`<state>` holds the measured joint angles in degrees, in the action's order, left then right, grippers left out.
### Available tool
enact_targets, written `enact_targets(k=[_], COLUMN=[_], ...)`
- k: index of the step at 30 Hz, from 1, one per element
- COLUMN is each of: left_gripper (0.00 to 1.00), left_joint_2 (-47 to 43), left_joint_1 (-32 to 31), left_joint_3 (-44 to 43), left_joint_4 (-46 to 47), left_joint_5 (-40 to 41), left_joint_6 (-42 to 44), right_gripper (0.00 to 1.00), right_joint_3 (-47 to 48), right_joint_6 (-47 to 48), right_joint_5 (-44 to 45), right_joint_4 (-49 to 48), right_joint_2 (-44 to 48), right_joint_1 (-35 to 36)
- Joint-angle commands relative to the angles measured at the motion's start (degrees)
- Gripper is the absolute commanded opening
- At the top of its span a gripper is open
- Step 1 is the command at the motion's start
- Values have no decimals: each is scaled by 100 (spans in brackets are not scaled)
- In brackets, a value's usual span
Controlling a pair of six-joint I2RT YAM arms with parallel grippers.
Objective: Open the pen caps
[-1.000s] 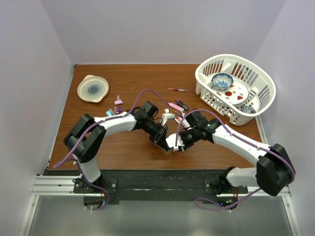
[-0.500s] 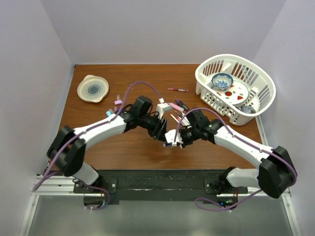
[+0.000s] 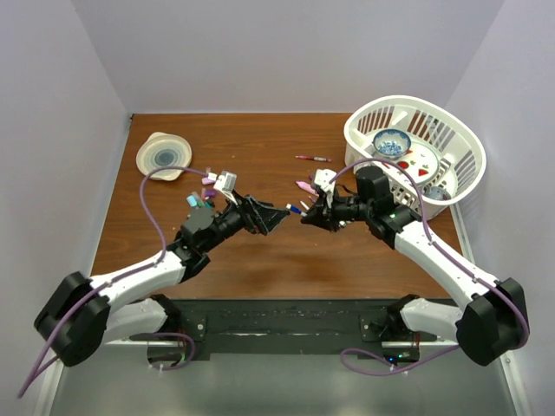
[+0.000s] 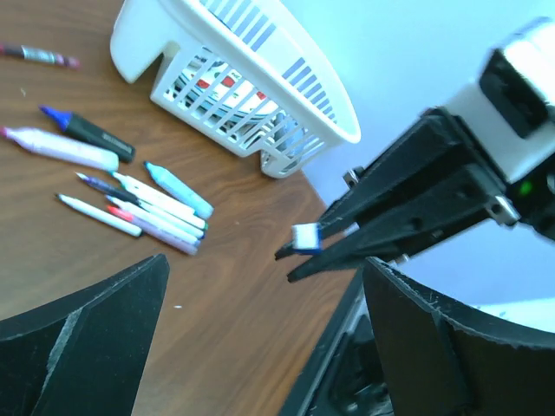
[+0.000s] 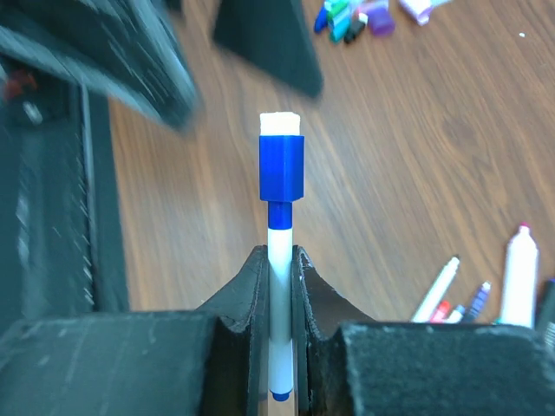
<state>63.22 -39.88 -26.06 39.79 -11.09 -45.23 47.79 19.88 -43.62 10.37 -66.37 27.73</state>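
Loose caps [image 3: 205,192] lie on the table [image 3: 260,147] at left. The left gripper [image 3: 277,215] gapes wide, empty. Facing it, the right gripper [image 5: 280,253] clamps a white pen [image 5: 279,232], its blue cap [image 5: 280,169] on, held above the table; other pens [image 3: 309,187] lie nearby.

Soft, even light from above; the wrist views are partly blurred.
In the top view the bench [image 3: 260,156] is evenly bright, with faint shadows under the arms [image 3: 147,277]. In the left wrist view the left end effector's fingers [image 4: 78,338] are dark and unsharp, and the white basket [image 4: 139,39] is almost washed out. In the right wrist view the blue-capped pen [image 5: 279,227] is sharp; those fingers behind it are smeared.
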Motion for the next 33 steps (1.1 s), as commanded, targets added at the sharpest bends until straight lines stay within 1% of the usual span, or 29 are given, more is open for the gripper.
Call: enact_targets(k=[1,2,3,4,5,9,10,11,14,16,18,20,22,25,30,33], left_gripper=[100,97,95,92,85,73,71,67,62,61,59,55,54,50,37,33], left_joint_2=[654,778,875,1068,1139,1482,1526,1561,1693,1764,1764,1755,1729,1790,2009,2080], left_joint_1=[-11,-20,-29,-20,-20,-38,-29,-38,-64,-143,-178,-213,-231,-231,-231,-231], left_joint_3=[22,31,49,66,58,-4,-4,-13,-83,-118,-214,-285,-355,-434,-514,-549], left_joint_4=[2039,2215,2609,2743,2901,3060,3087,3122,3052,2991,2781,2614,2481,2472,2569,2586], left_joint_5=[354,336,327,336,336,371,380,371,327,432,511,581,670,714,591,582], left_joint_6=[-1610,-1916,-2023,-2103,-2225,-2402,-2481,-2490,-2482,-2386,-2306,-2148,-2043,-1911,-1902,-1840], right_gripper=[0,0,0,0,0,0,0,0,0,0,0,0,0,0,0,0], right_joint_3=[-68,-120,-190,-243,-279,-428,-428,-428,-420,-472,-507,-534,-543,-543,-543,-543], right_joint_6=[-1651,-1767,-1864,-1943,-2153,-2383,-2409,-2436,-2550,-2603,-2621,-2682,-2691,-2674,-2656,-2673], right_joint_5=[-200,-200,-191,-165,-113,-51,-24,19,151,257,275,266,310,345,433,407], right_joint_4=[-1185,-1317,-1492,-1581,-1660,-1977,-1986,-2004,-2048,-2118,-2162,-2232,-2241,-2232,-2224,-2232], right_joint_2=[-60,-104,-130,-139,-140,-183,-210,-227,-289,-254,-254,-298,-368,-421,-491,-535], right_joint_1=[5,13,5,13,14,57,66,84,84,75,75,84,119,172,207,251])
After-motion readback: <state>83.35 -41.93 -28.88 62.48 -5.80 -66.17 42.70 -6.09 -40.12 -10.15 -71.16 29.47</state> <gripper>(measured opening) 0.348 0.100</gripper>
